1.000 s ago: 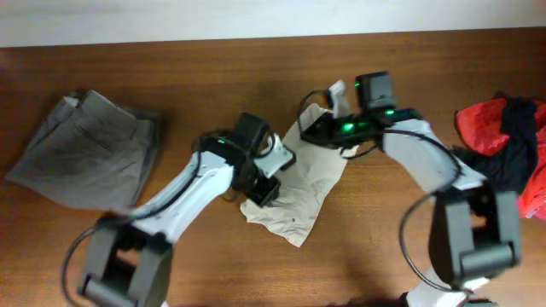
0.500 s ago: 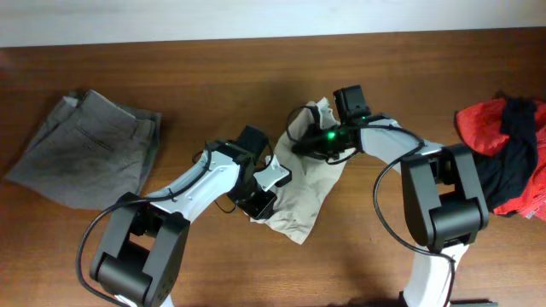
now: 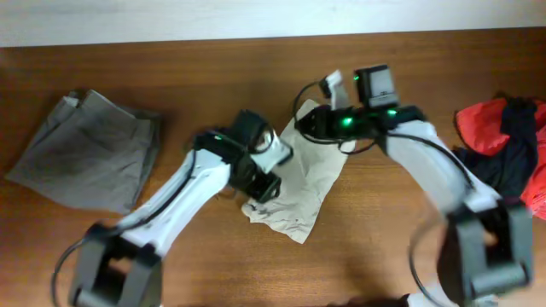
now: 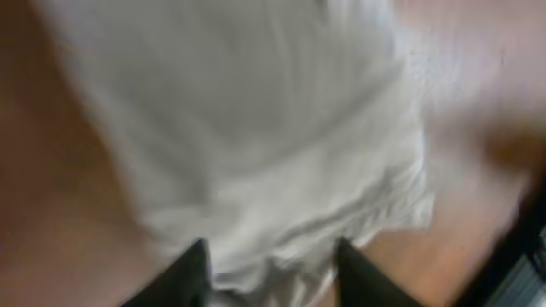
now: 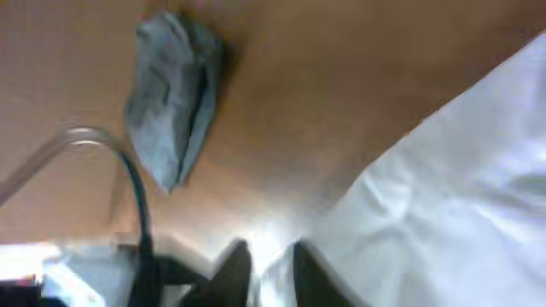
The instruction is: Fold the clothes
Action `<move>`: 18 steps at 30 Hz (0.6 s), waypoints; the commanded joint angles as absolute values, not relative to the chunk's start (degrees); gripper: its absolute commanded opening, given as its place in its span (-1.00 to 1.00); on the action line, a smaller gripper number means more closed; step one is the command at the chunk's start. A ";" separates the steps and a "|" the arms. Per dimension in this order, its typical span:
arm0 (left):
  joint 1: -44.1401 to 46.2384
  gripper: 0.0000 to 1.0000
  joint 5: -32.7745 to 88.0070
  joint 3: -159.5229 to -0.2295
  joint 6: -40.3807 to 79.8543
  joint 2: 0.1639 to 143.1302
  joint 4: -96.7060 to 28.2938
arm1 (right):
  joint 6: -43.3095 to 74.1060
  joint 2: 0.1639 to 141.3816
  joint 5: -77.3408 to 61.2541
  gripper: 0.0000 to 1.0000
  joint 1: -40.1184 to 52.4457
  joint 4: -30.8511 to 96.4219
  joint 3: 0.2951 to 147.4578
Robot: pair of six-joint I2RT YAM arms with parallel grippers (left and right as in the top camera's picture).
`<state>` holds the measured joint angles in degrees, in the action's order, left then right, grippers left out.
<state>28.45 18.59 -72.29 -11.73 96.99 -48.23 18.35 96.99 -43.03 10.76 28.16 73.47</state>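
Brown table bears beige shorts beneath the open left tool, beside the barely parted right tool.

table: brown wood | far edge: white strip

Both wrist views smear with motion blur — the beige shorts wash out pale; overhead evenly lit, slightly soft.

One pair of beige shorts, one pair of grey shorts, one red-and-black heap, two robot arms, one desk.
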 commanded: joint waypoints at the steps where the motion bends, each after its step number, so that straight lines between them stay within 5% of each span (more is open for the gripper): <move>1: 25.80 0.67 15.68 -73.91 -7.64 93.19 -43.75 | 16.64 89.03 -32.51 -0.29 8.67 32.67 74.28; 3: 24.18 0.93 17.58 -73.89 -6.92 93.71 -40.18 | 15.03 84.01 -27.14 -0.07 7.70 37.30 74.28; 7: 22.02 0.98 29.85 -73.89 -10.02 97.73 -35.86 | 12.67 75.75 -21.67 0.22 6.66 44.97 74.28; 18: 19.70 0.98 43.03 -79.44 -10.37 116.81 -32.82 | 7.42 63.94 -21.32 0.23 6.68 57.84 74.28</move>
<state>20.36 36.27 -75.68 -9.39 113.25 -32.97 9.76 65.60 -22.90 6.74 56.75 73.71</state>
